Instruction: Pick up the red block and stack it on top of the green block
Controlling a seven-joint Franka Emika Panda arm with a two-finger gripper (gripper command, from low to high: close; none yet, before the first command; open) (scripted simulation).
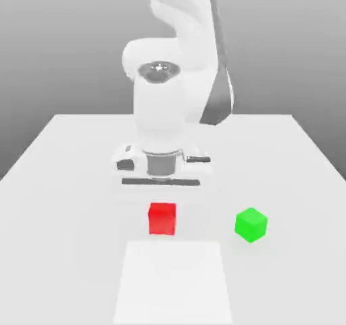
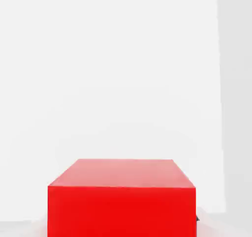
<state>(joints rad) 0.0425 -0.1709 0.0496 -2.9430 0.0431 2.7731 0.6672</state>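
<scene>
Gripper (image 1: 162, 217): clenched on the red block (image 1: 162, 219), one finger against each of two opposite sides. Red block: located below the hand, near the middle of the exterior view; upright, one face turned almost squarely to the near side, edges about equal in length. Green block (image 1: 251, 225): on the table (image 1: 51, 249), to the exterior view's right of the red block and apart from it, turned with a corner towards the near side. White panel (image 1: 173, 283): on the near side of the red block.

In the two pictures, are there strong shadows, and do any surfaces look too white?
Exterior view: faint shadows at most, table and arm almost washed out; hand view: the red block's top looks paler than its front.
</scene>
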